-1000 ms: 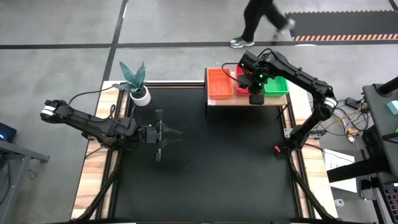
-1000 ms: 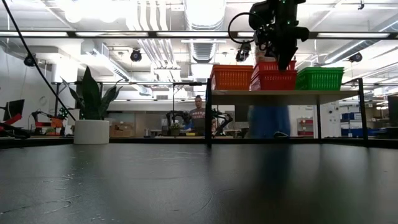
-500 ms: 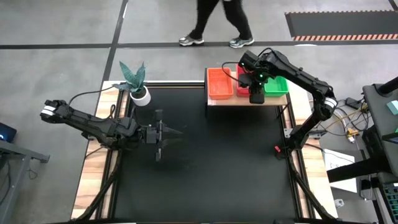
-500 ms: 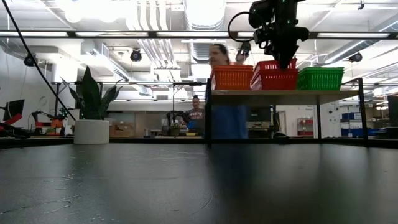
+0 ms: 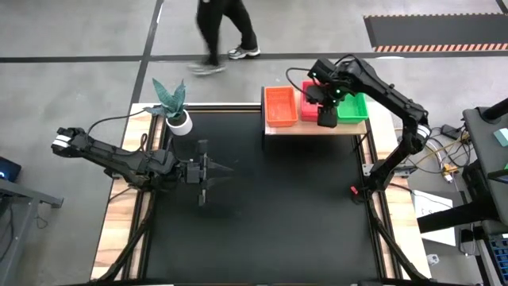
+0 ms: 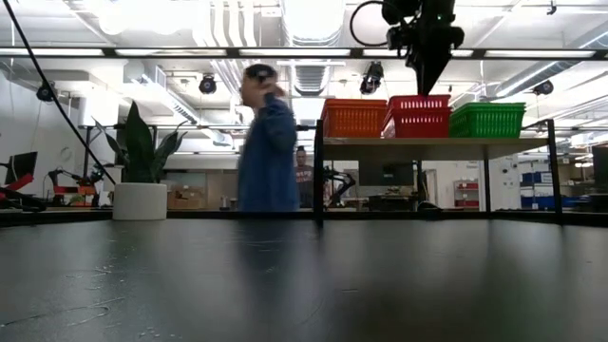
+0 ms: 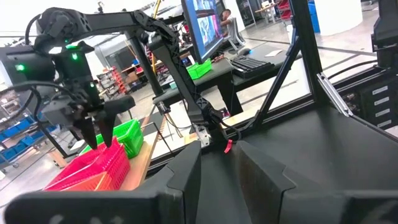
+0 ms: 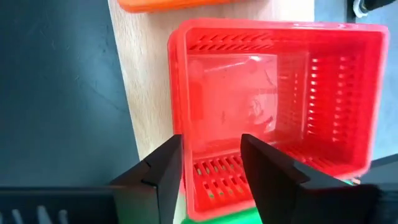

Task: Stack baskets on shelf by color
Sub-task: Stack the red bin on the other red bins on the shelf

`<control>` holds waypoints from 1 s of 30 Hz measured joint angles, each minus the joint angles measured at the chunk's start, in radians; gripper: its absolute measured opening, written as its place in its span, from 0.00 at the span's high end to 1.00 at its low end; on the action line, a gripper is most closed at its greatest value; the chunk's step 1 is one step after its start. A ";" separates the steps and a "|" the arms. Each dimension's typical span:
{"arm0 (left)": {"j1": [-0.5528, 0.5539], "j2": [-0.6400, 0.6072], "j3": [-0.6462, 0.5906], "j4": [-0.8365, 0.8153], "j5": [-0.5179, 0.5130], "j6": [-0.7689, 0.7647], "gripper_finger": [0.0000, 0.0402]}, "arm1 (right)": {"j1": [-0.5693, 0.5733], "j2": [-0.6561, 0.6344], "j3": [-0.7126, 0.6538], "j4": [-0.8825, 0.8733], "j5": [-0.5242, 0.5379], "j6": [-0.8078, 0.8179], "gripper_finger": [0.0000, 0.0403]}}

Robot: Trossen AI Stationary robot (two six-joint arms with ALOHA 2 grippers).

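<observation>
Hovering just above the red stack [image 5: 310,101], the right hand [image 5: 326,119] has its fingers spread and holds nothing; its wrist view looks straight down into the top red basket [image 8: 280,112], which sits free between and below the two fingers. In the low view that hand [image 6: 425,71] hangs clear of the basket rims, so the red basket appears to be released and resting on its pile.

On the shelf [image 5: 274,129] three colour groups stand side by side: orange [image 5: 280,106] at one end, red in the middle, green [image 5: 355,109] at the far end. From the low view the orange pile [image 6: 353,117], the red pile [image 6: 418,116] and the green pile [image 6: 488,119] all sit on the board, touching or nearly touching their neighbours. The red pile shows at least two nested rims; how many baskets each pile holds cannot be counted for certain.

No basket lies on the black table [image 5: 262,206] in the high view, so the sorting looks finished or very close to it. What seems left is for the right arm to pull back from the shelf.

The left hand [image 5: 208,172] waits over the table near its left side, well apart from the shelf, fingers partly spread and empty. A plant [image 5: 172,103] stands at the table's far left corner, and a person [image 5: 225,32] walks across the floor beyond.
</observation>
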 joint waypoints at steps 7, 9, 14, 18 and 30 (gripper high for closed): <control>0.000 0.000 0.000 0.000 0.000 0.001 0.79 | 0.000 0.000 0.090 -0.075 -0.005 0.028 0.59; 0.000 0.000 0.000 0.000 0.000 0.001 0.79 | 0.000 0.000 0.111 -0.066 -0.004 0.040 0.60; 0.000 0.000 0.000 0.013 0.000 0.003 0.79 | 0.000 0.001 0.108 0.083 -0.004 0.078 0.68; 0.000 0.000 0.000 0.013 0.000 0.003 0.79 | 0.000 0.032 0.093 0.130 -0.004 0.077 0.78; 0.000 0.000 -0.007 0.013 0.000 0.002 0.79 | 0.000 0.123 0.017 0.081 -0.026 0.050 0.98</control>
